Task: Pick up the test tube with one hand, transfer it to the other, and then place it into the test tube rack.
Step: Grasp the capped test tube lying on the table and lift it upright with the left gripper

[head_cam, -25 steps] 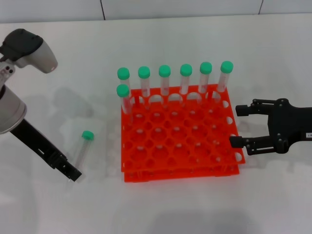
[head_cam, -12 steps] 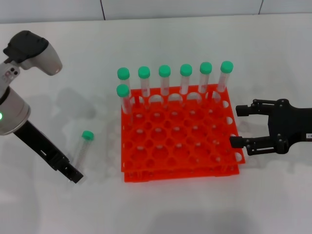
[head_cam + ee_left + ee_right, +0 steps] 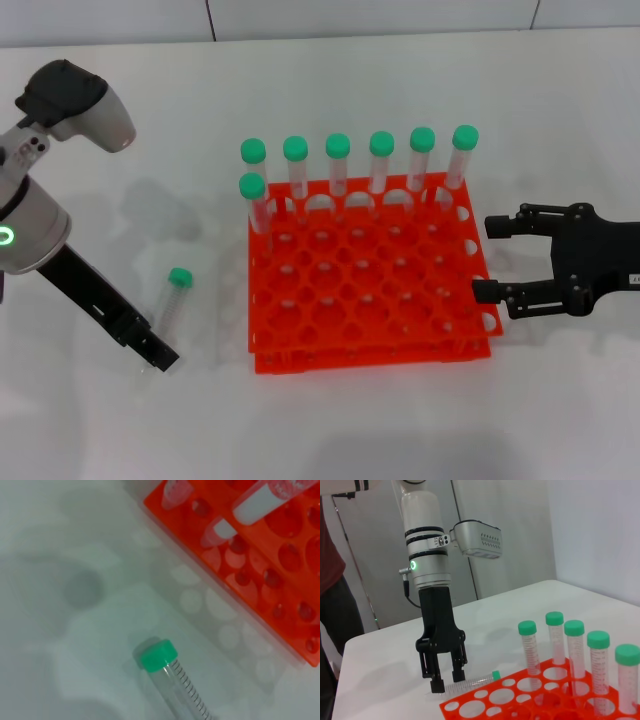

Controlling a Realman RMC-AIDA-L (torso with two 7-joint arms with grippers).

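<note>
The test tube (image 3: 173,300), clear with a green cap, lies flat on the white table to the left of the orange-red rack (image 3: 300,360). My left gripper (image 3: 158,356), black and unlabelled, is down at the tube's pointed end. In the right wrist view the left gripper (image 3: 447,679) is open, with one finger on each side of the test tube (image 3: 472,681). The left wrist view shows the capped end of the test tube (image 3: 170,675) and a corner of the rack (image 3: 280,580). My right gripper (image 3: 483,258) hovers open at the rack's right edge, holding nothing.
Several more green-capped tubes (image 3: 338,165) stand in the rack's back row and one in the second row at the left. They also show in the right wrist view as upright tubes (image 3: 575,645). Bare table surrounds the rack.
My left arm has shifted a little to the right, bringing its gripper closer to the rack. The tube and the right arm have not moved.
</note>
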